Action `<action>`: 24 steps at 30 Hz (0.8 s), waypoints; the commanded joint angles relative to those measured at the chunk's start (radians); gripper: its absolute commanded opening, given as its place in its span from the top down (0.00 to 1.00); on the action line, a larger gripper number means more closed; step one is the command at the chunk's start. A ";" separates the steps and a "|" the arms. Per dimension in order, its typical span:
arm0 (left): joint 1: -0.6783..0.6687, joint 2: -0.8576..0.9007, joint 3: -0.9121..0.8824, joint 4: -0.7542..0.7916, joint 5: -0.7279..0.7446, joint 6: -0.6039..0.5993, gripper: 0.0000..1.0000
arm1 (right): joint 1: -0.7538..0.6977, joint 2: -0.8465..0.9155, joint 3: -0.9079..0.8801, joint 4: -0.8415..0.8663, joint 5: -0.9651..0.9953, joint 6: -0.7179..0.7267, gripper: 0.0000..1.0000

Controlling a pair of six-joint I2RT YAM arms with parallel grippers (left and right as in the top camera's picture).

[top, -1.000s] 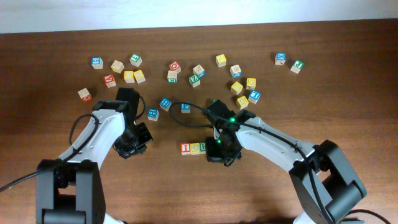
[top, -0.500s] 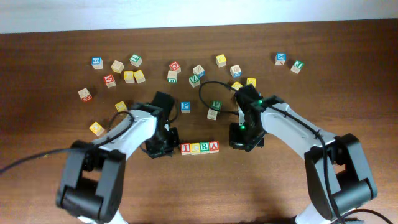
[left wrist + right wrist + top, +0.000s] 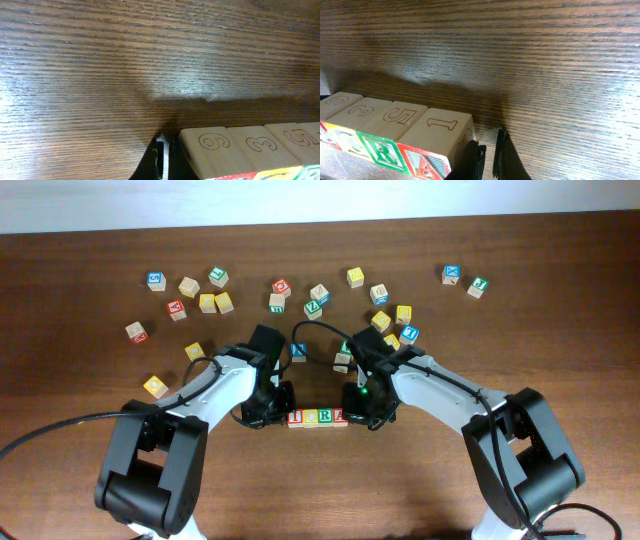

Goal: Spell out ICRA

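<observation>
Closed with nothing in them, the left fingers stand against the I end of the ICRA row, which lies on the bench between the two pairs. The right fingers, also closed and empty, meet the A end, probably to press the cubes together.

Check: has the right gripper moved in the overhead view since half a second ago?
Yes. The right gripper has shifted toward the ICRA row, closing the earlier gap; it now sits shut beside the row's A end.
</observation>
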 commanded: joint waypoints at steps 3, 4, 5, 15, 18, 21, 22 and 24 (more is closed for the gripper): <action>-0.019 0.028 0.000 -0.010 0.043 0.019 1.00 | 0.024 0.008 -0.004 0.011 -0.022 0.008 0.96; -0.019 0.028 0.000 -0.016 0.043 0.019 1.00 | 0.024 0.008 -0.004 0.011 -0.017 0.006 0.96; -0.019 0.028 0.000 -0.015 0.052 0.019 1.00 | 0.024 0.008 -0.004 0.010 -0.018 0.006 0.96; 0.024 0.027 0.001 -0.021 -0.032 0.019 1.00 | -0.033 0.008 -0.004 -0.044 -0.007 -0.019 0.95; 0.084 0.028 0.003 -0.011 -0.053 0.020 1.00 | -0.084 0.008 -0.004 -0.066 -0.004 -0.074 0.90; 0.093 0.027 0.007 0.030 -0.057 0.020 1.00 | -0.093 0.008 -0.005 -0.066 0.059 -0.074 0.84; 0.093 0.027 0.034 0.033 -0.064 0.020 1.00 | -0.093 0.008 -0.005 -0.066 0.074 -0.074 0.84; 0.092 0.027 0.112 0.026 -0.068 0.042 1.00 | -0.093 0.008 -0.005 -0.066 0.073 -0.074 0.84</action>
